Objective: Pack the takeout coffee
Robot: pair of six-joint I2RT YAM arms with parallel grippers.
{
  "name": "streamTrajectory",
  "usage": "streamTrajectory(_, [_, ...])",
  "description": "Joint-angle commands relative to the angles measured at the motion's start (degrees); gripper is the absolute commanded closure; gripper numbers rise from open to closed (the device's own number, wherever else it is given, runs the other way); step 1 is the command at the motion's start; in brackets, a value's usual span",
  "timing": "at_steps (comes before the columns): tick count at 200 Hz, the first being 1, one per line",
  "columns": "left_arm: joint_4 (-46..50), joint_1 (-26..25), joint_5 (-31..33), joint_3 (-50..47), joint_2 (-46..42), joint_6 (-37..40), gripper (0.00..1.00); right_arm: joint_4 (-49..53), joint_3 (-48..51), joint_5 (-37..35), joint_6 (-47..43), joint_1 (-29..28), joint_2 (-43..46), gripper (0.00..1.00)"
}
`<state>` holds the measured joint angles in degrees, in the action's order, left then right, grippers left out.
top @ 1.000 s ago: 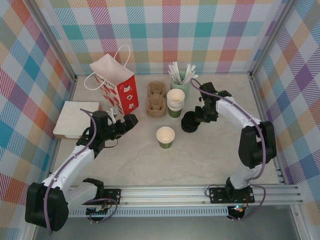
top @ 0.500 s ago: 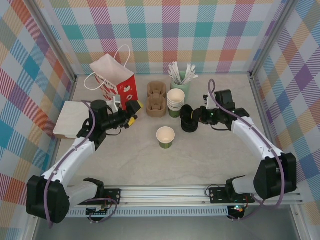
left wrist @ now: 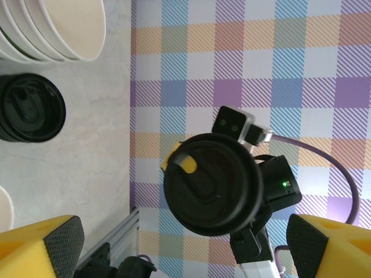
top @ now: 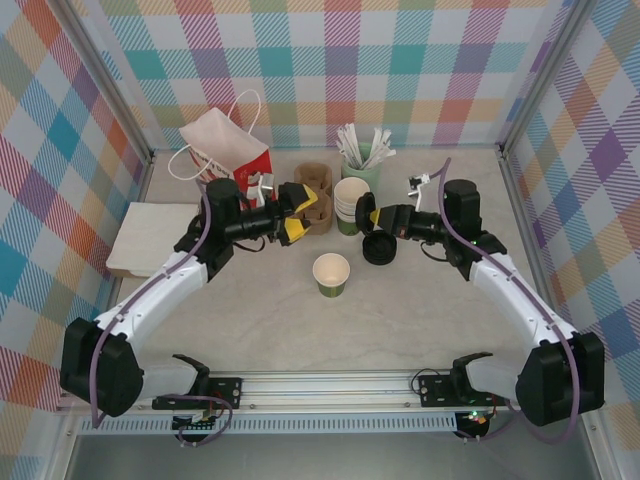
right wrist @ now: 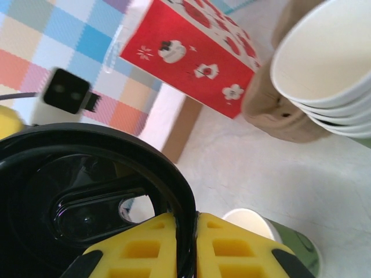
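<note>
Black lid (right wrist: 75, 202) is pinched edgewise by the right gripper (right wrist: 186, 223).

lid (right wrist: 87, 214): blk plastic, glossy, smooth | cup (top: 331, 273): paper, matt, grn out/cream in | right gripper pads (right wrist: 232, 249): yel rubbery, waffle-ribbed, matt | bag (right wrist: 191, 63): red printed paper, slight sheen | carriers (top: 318, 182): brn pulp board, rough | tabletop (top: 420, 310): pale stone-look, smooth | rail (top: 340, 385): bare metal

Plaid walls (top: 330, 70), pale marble tabletop (top: 420, 300)
</note>
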<state>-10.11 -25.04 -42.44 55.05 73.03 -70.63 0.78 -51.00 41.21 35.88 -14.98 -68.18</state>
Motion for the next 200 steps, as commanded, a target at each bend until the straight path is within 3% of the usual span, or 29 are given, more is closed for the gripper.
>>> streamTrajectory(1, [-5.13, -2.23, -1.11, 2.57, 0.98, -4.68, 0.08, -6.28, 0.72, 4.01, 2.69, 0.13, 0.9, 0.87])
streamTrajectory(91, [-8.03, -8.11, 0.54, 6.17, 5.69, -6.28, 0.07, -8.6, 1.52, 4.22, 4.88, 0.04, 0.59, 0.87])
streamTrajectory(200, [-11.53, -11.35, 2.01, 8.41, 9.61, -7.59, 0.07, -8.37, 1.61, 5.11, 4.99, -0.56, -0.63, 0.88])
